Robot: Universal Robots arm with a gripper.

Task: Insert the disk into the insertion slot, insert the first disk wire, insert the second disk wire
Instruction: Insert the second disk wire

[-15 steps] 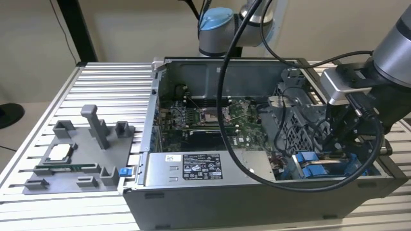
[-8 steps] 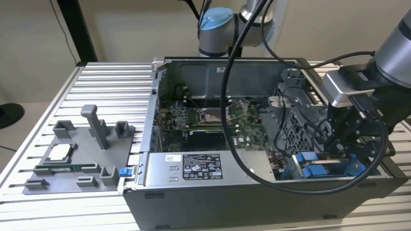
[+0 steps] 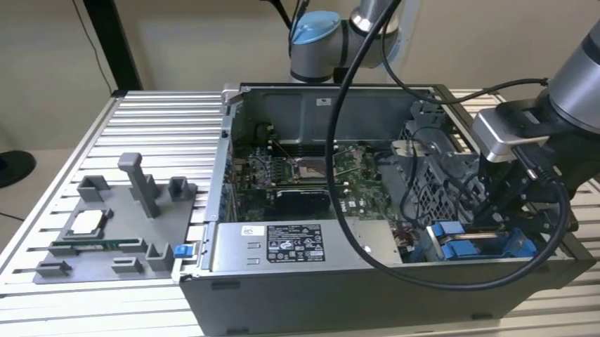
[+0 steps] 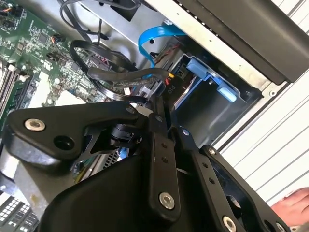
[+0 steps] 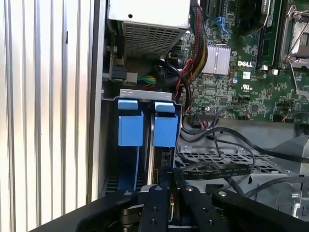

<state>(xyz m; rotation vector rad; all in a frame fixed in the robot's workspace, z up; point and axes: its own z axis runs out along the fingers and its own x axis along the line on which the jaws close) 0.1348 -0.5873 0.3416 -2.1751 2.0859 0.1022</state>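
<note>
My hand (image 5: 170, 189) is pinched shut on a black wire connector (image 4: 166, 86) at the grey perforated insertion slot (image 5: 145, 140); the blue-framed disk (image 5: 157, 159) sits inside. Wire step; next needs squaring.

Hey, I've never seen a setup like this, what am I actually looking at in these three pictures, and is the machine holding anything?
This is a robot arm working inside an open computer case that lies on a ribbed metal table. The exterior view is from a camera off the arm and shows the whole scene. The two wrist views come from cameras riding near the arm's wrist, so they look past its black gripper into the case.

In the exterior view the arm's end reaches down over the drive bay, the insertion slot, with its blue plastic tabs. A black cable runs right by the fingertips; the gripper looks shut, possibly on that cable's plug, but I can't be sure.

Also there: the green motherboard, a grey power-supply box, and a grey fixture tray on the table.
</note>
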